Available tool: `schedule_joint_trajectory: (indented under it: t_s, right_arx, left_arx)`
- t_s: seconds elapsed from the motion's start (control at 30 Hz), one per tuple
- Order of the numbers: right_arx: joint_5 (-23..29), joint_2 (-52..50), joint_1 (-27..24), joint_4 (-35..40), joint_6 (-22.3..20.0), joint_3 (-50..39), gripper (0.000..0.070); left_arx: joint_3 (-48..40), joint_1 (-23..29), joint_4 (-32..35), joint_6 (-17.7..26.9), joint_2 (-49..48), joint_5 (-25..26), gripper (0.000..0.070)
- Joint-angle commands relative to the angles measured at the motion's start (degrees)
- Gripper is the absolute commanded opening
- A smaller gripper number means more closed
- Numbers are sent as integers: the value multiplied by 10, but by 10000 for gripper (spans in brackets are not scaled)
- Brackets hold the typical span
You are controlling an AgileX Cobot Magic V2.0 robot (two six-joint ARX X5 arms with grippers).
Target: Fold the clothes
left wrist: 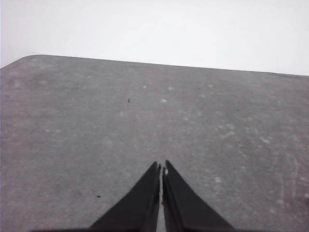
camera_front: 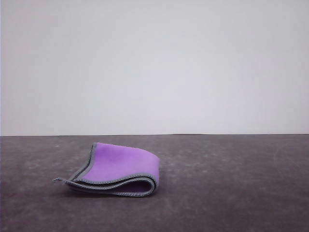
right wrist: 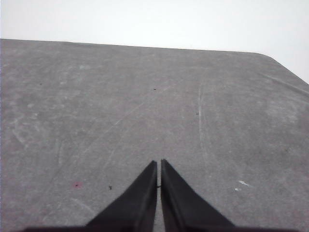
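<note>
Purple folded cloth [camera_front: 120, 168], gripper-free

Scuffed dark grey table [camera_front: 241, 193] (faint pale scratches), plain white wall [camera_front: 154, 63] behind

The cloth [camera_front: 123, 166] looks soft and matt, a fleecy purple fabric with a grey stitched, slightly ribbed edging. Under it, the table [camera_front: 231, 193] is a dull dark grey surface, matt and faintly mottled; nearer the grippers it shows pale scuffs, fine scratches and specks. The left gripper [left wrist: 161, 170] and right gripper [right wrist: 159, 164] have smooth black fingers, probably plastic, with little sheen.
</note>
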Motion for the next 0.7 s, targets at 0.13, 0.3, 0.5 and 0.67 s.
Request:
schedule_joint_trajectory:
  t_s: [0.13,0.3,0.5,0.67]
  right_arx:
    - [1,0,-1,5,0,-3,12]
    - [1,0,-1,5,0,-3,12]
    - [1,0,-1,5,0,-3,12]
    - [1,0,-1,5,0,-3,12]
  left_arx:
    - [-11,-1,7,7,0,-2,0]
    - [-11,-1,7,7,0,-2,0]
    - [-11,-1,7,7,0,-2,0]
    - [-11,-1,7,7,0,-2,0]
